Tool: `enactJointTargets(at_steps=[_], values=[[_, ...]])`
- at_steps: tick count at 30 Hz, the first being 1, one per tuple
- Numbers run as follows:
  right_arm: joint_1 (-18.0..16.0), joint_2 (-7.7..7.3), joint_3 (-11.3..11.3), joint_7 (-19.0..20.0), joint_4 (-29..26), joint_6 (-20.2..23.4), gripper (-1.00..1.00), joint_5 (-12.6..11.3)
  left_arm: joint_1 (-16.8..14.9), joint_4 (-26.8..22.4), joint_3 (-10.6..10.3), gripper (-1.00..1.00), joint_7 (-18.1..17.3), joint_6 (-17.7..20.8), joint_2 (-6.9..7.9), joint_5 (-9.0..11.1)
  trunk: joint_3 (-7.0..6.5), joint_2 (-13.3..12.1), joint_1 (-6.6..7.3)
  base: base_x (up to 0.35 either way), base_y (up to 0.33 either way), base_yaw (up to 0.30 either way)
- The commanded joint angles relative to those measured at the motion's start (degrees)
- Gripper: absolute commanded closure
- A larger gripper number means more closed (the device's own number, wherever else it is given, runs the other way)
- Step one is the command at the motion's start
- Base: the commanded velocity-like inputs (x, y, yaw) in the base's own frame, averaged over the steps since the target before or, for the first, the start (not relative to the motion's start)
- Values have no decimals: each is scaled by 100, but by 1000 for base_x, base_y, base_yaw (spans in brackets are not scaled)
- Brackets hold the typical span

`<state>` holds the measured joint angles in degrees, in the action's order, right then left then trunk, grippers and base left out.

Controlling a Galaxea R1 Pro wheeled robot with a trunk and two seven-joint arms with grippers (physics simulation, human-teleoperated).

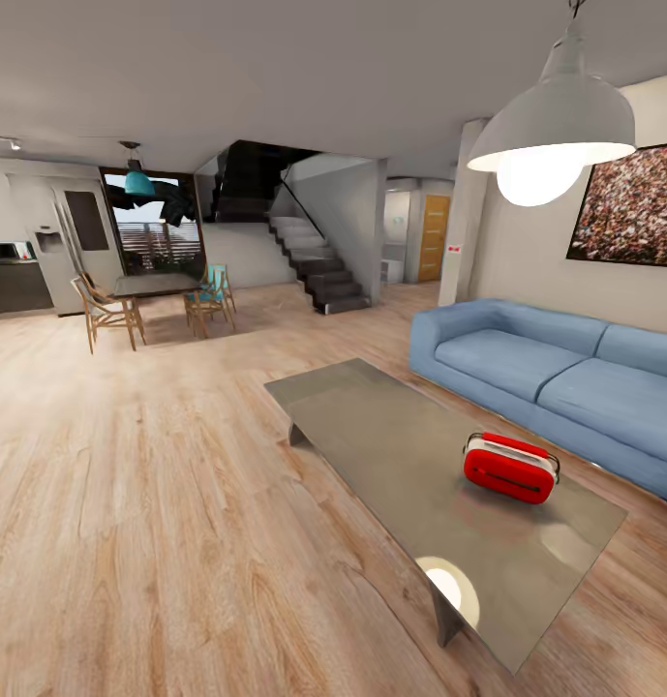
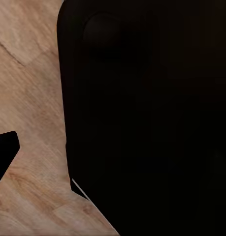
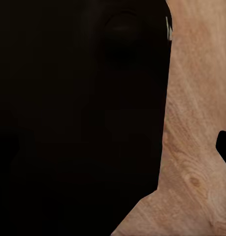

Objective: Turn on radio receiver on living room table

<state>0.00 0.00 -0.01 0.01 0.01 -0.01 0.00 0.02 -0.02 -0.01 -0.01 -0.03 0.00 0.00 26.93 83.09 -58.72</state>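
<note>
The radio receiver (image 1: 510,468) is a small red box with white sides and a thin loop handle. It sits on the near right part of the low table (image 1: 372,426), whose glossy grey top reflects the lamp. The table stands in the living room on light wood planks, ahead and to my right. In the left wrist view a dark fingertip (image 2: 4,155) juts in over the floor beside a large black body part. The right wrist view has a similar dark fingertip (image 3: 225,147) at its edge. Whether the jaws stand open or shut is not visible.
A blue sofa (image 1: 556,373) runs along the far side of the table under a crowd photo (image 1: 628,208). A white dome lamp (image 1: 556,116) hangs overhead. A dark dining table with wooden chairs (image 1: 154,284) and stairs (image 1: 318,266) stand far back. Wood floor (image 1: 149,503) lies to the left.
</note>
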Motion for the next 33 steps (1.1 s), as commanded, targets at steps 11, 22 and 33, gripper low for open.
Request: enactJointTargets(at_steps=[11, 22, 33], values=[[-337, 281, -11, -18, 7, -16, -100, 2, 359, -16, -8, -100, -8, -119, -354, 11, 0, -1, -1, 0, 0, 0], [-343, 259, 0, -20, -16, -114, -100, 8, 365, -16, 5, -100, -8, -123, -507, 17, 0, -1, -1, 0, 0, 0], [-343, -265, 1, -26, -1049, -427, -100, 42, 366, -641, -8, -100, 28, -574, -507, 19, 0, -1, -1, 0, 0, 0]])
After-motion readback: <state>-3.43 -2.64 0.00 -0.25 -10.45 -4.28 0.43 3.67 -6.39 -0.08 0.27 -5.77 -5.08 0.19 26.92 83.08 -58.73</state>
